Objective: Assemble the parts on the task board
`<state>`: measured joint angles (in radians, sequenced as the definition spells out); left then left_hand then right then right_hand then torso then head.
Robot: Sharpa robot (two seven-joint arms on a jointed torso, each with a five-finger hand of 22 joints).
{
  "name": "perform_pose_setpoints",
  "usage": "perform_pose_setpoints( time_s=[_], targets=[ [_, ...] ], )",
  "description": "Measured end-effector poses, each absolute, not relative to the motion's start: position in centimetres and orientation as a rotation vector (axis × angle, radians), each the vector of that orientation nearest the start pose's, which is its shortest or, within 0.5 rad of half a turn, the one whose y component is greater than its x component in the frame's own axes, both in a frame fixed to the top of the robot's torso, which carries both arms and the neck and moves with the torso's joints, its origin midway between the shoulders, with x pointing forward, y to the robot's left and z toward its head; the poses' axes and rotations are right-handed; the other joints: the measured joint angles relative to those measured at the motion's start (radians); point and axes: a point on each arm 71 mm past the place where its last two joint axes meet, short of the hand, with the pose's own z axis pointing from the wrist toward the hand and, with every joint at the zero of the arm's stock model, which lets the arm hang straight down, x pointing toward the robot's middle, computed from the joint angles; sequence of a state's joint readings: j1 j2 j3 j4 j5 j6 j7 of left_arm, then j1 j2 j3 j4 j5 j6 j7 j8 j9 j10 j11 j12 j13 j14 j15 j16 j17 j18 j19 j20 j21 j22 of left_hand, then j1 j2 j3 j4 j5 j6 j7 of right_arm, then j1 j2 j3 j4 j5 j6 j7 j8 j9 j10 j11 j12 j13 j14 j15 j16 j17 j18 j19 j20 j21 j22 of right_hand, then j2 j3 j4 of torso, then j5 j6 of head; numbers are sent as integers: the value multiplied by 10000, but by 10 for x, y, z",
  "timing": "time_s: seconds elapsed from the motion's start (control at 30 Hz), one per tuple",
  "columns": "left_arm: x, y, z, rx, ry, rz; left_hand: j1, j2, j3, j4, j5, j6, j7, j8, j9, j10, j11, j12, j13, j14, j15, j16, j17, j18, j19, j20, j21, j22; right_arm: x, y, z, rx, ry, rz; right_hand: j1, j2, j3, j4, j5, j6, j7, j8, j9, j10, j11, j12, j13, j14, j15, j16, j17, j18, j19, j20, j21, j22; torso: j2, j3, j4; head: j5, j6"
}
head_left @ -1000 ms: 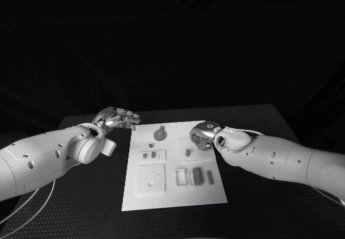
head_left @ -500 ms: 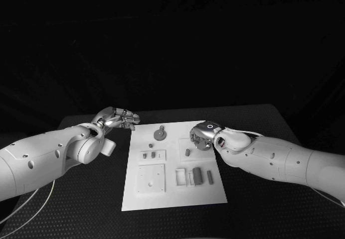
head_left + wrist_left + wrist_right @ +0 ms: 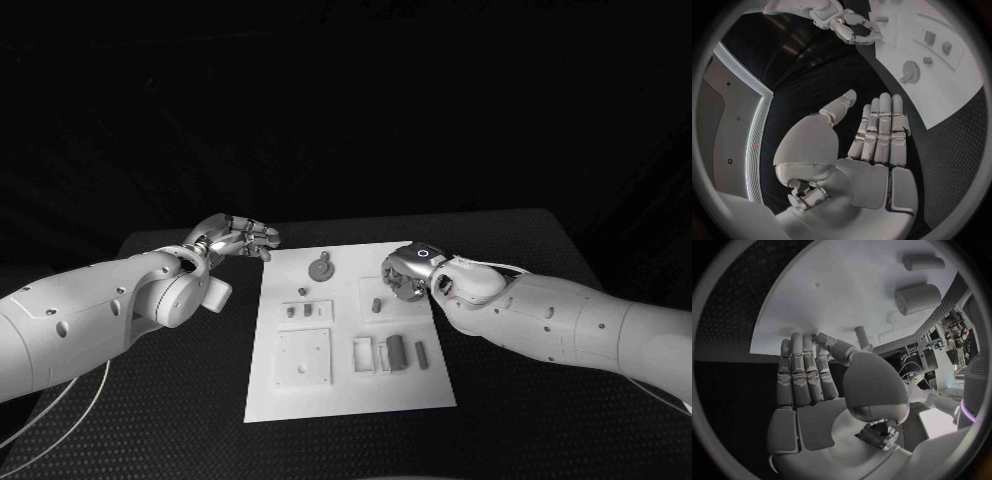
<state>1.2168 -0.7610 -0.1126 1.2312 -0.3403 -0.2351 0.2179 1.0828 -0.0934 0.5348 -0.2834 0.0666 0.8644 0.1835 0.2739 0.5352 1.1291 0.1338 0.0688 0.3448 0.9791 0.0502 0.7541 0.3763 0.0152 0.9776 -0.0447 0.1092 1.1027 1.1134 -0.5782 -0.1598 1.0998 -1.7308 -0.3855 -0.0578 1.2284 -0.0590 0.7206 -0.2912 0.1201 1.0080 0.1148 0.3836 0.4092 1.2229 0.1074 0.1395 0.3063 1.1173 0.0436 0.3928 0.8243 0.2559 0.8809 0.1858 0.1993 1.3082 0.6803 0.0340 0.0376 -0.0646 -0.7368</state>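
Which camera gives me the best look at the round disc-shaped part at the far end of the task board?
The head view: the round part sits unobstructed near the task board's far edge. The left wrist view shows it small and distorted, beyond the left hand. I can't identify it in the right wrist view.

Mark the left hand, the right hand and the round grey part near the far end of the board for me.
left hand (image 3: 873, 135): left wrist view, on its straight fingers.
right hand (image 3: 807, 377): right wrist view, on its straight fingers.
round grey part (image 3: 322, 268): head view, on its disc.
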Motion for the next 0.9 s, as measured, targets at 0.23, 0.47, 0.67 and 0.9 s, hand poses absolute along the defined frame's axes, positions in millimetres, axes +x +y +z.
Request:
perform_pose_setpoints(
  time_s=[0.23, 0.47, 0.67, 0.9],
  targets=[
    [530, 253, -219, -8633, 16657, -11653, 0, 0, 0, 0, 0, 0, 0, 0, -9, 0, 0, 0, 0, 0, 0, 0, 18, 0, 0, 0, 0, 0, 513, -186, -284, -4381, 16774, 4121, 53, 53, 62, 4, 31, -22, -19, 12, -6, 50, 14, 35, -2057, 1, -1, 0, -1, 1, 0, 0, 0, -1, -3, 0, 0, 8, -1],
    [530, 253, -219, -8639, 16659, -11642, 0, 0, -22, 22, 0, 0, 0, 0, -9, -23, 23, 0, -10, 0, 0, 0, 29, -1, 0, 0, 0, -8, 513, -186, -282, -4337, 16855, 4181, 143, 61, 75, 11, 41, -21, -21, 61, 13, 48, 15, -13, -2078, 0, -1, 0, 8, 1, 0, 0, 0, -2, -3, 0, -1, 11, 13],
    [531, 253, -219, -8646, 16657, -11624, 0, 0, -22, 22, 0, -49, -5, 0, -8, -57, 18, 0, -9, -1, 0, -38, 40, -1, 0, 0, -39, -17, 513, -186, -281, -4277, 16924, 4198, 91, 9, 85, 2, 42, -19, -23, 63, 37, 48, 16, -16, -2048, 0, -1, 0, 8, 1, -1, 0, 0, -3, -3, -2, 3, 4, 15],
    [531, 254, -219, -8659, 16652, -11600, 0, 0, -22, 22, 0, -64, 9, 0, -18, -72, 3, 0, -19, -1, 1, -38, 53, -1, -1, 0, -39, -18, 514, -186, -281, -4228, 16995, 4204, 91, 9, 84, 2, 42, -19, -23, 64, 28, 48, 16, -16, -2049, -1, 0, 0, 7, 2, -1, 0, 0, -4, -3, -4, 5, 14, -3]
  ],
)
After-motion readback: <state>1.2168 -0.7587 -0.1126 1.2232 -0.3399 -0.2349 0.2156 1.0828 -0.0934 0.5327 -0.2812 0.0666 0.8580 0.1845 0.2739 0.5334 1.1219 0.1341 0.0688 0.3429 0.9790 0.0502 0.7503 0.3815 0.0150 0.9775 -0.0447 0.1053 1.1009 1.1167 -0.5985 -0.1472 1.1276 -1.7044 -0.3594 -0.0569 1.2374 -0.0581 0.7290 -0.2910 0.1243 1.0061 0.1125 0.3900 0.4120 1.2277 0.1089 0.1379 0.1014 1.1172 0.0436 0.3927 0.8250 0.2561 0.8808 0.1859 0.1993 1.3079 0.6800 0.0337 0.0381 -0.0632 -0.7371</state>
